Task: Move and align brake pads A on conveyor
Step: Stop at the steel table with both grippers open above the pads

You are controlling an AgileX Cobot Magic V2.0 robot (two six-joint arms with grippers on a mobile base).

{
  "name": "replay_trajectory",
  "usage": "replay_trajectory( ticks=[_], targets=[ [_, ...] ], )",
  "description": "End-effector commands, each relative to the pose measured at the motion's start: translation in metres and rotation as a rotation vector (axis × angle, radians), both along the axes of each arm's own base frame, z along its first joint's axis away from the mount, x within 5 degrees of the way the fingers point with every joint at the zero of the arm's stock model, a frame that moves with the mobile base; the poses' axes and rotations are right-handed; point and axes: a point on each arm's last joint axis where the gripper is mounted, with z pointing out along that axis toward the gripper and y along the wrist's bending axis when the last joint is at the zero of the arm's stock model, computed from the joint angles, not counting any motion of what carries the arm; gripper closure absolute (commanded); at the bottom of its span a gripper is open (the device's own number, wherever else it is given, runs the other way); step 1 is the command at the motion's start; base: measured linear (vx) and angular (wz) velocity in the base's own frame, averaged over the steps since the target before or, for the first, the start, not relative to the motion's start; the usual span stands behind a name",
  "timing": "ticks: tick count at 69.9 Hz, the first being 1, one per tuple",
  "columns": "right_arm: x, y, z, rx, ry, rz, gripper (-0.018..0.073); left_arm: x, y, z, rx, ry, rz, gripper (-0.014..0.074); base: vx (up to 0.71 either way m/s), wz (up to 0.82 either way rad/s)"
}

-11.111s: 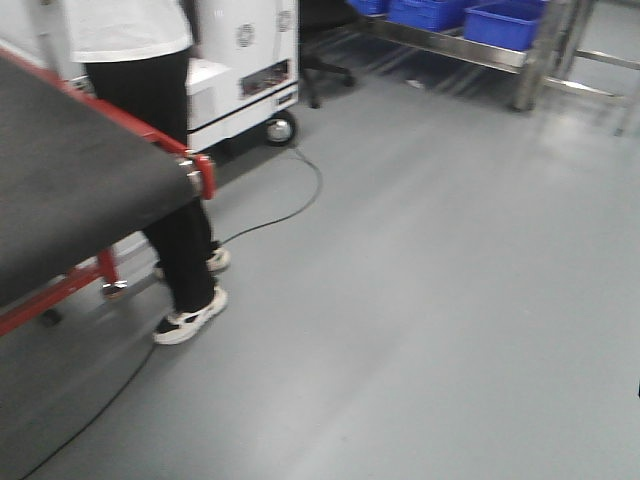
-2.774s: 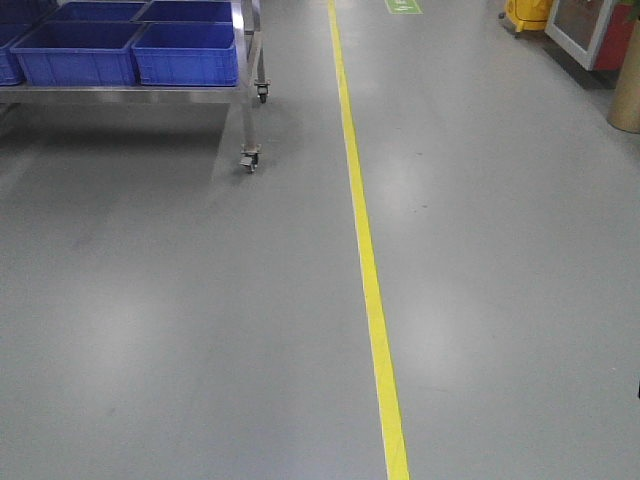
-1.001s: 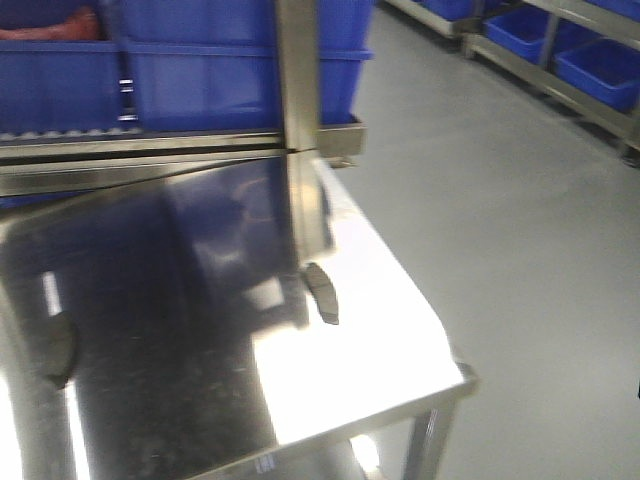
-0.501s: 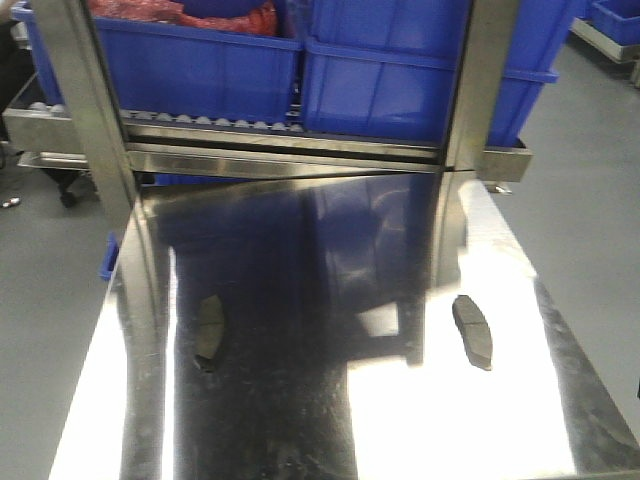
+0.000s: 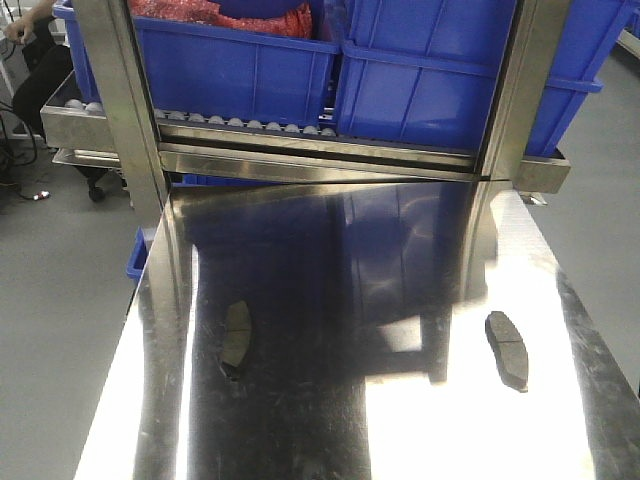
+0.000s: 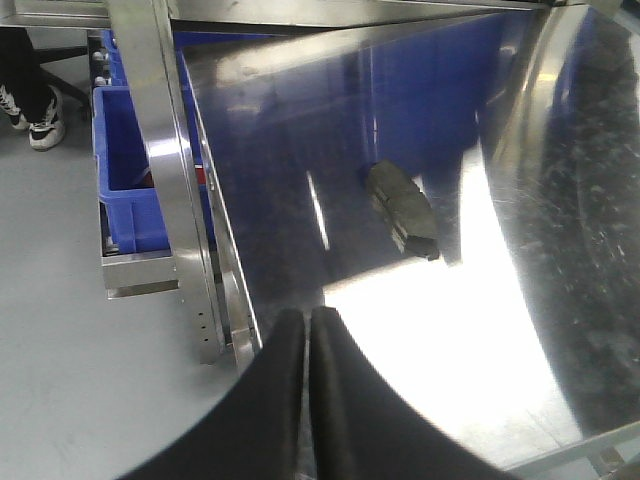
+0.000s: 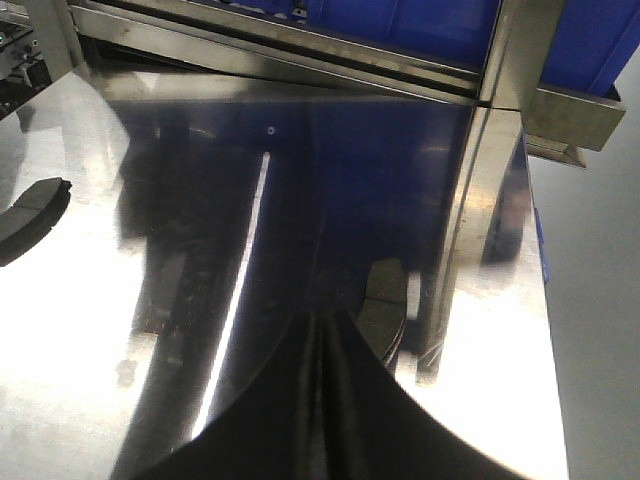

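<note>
**Mia:** What lies on the shiny surface (image 5: 300,430)?

**Tom:** The left pad (image 5: 236,338) and the right pad (image 5: 507,349). Both are flat and well apart. From the middle of the front view, the left one is at 7 o'clock and the right one at 4 o'clock. They are curved and grey-brown.

**Mia:** What about the left jaws?

**Tom:** They are pressed together with only a thin slit between them. They hold nothing. They hang over the near left edge of the surface. The left pad (image 6: 403,208) is at 1 o'clock from their tips, not touching.

**Mia:** And the right jaws?

**Tom:** Closed too, and empty. The right pad (image 7: 385,290) sits just beside their tips at 3 o'clock, partly hidden behind them. I can't tell if they touch it. The left pad is far off at 9 o'clock, at the picture's edge.

**Mia:** What is behind the surface?

**Tom:** At 12 o'clock there is a steel rack (image 5: 310,160) with rollers and big blue bins (image 5: 240,70). One bin has something red (image 5: 215,12) in it.
</note>
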Motion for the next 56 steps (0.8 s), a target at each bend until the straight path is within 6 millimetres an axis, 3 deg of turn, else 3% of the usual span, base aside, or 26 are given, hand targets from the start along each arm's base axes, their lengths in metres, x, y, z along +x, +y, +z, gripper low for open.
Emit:
replay_trajectory(
  ticks=[1,56],
  targets=[
    [0.0027,-0.0001,0.0141,0.010,-0.089,-0.004,0.0563,0.0032,-0.0009,0.0140,-0.029,-0.080,0.001,0.0603,0.05,0.05],
    [0.0027,-0.0001,0.0141,0.010,-0.089,-0.004,0.0563,0.0032,-0.0009,0.0140,-0.029,-0.080,0.001,0.0603,0.05,0.02]
  ],
)
